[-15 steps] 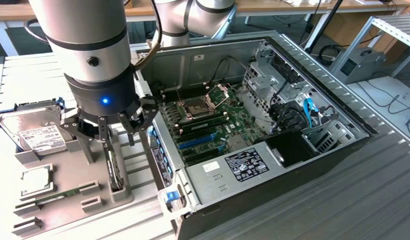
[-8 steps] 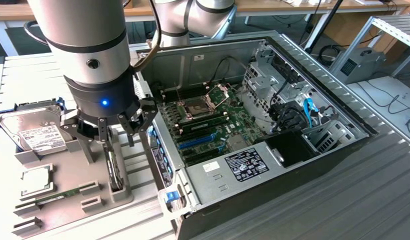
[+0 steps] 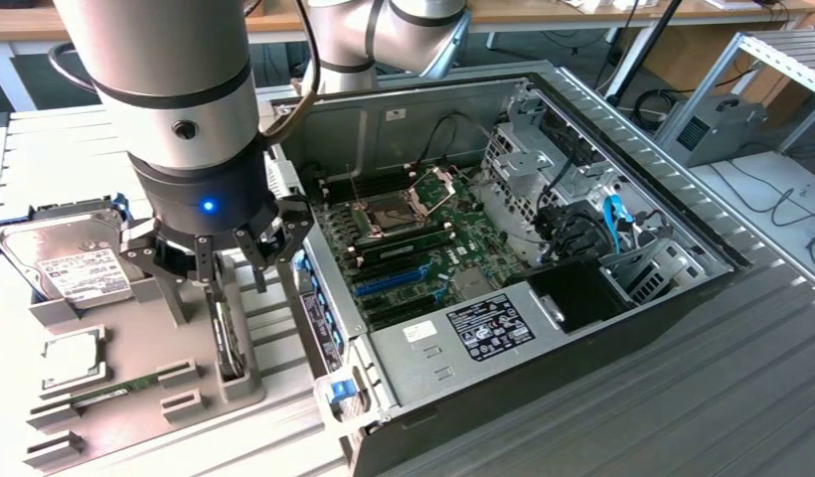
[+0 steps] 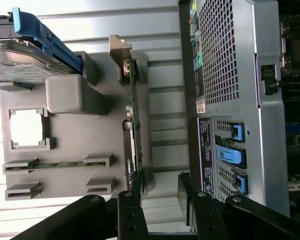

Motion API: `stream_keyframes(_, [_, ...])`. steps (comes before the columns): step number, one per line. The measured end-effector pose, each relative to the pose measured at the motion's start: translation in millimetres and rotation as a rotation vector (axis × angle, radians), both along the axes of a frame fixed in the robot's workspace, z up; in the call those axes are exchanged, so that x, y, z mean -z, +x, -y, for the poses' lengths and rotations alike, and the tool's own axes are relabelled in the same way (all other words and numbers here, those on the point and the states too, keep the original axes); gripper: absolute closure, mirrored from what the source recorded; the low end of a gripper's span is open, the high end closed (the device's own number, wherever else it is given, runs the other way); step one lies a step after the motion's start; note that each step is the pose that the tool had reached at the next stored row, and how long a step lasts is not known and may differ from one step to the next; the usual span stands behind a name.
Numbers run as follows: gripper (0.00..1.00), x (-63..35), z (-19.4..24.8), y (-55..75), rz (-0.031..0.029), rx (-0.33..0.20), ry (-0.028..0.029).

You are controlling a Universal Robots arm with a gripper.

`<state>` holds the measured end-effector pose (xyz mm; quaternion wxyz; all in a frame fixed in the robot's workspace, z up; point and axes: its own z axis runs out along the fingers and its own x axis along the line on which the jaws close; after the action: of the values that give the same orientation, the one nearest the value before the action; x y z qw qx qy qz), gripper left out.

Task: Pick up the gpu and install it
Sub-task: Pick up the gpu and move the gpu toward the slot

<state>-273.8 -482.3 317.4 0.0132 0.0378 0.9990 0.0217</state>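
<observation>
Table: a grey slatted table [image 3: 726, 397] is carrying an opened computer case [image 3: 381, 114] and a grey parts holder [image 4: 80, 135], with desks and loose cables lying behind.
Gpu: the gpu [image 4: 135, 125] is standing on edge in a slot of the holder, its silver bracket at one end, just beside the case's perforated wall.
Jaws: the jaws are hanging part open right above the card, holding nothing and, as far as I can tell, not touching it.
Neighbours: a hard drive [image 3: 63, 260], a processor chip [image 3: 71, 358] and a RAM stick [image 3: 116, 388] are sitting in the holder, on the card's far side from the case.
Risk: one jaw is sitting nearly in line with the card's thin edge (not clearly off to its side), so a descent from here is risking a press onto the board instead of a straddle; a skewed squeeze is likely tilting the card in its slot, and the case wall is leaving little room.
Exterior view: it is showing the motherboard [image 3: 421, 248] inside the case and the arm [image 3: 169, 89] standing over the holder.
Wrist view: it is showing the card's edge against the jaws, and the blue latches [image 4: 230, 155] on the case's rear.
</observation>
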Motion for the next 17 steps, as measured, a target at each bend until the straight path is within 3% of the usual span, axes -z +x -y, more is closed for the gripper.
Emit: stream_keyframes(17, [0.58, 3.9, 0.0, -1.0, -0.0001, 0.0, -0.0001])
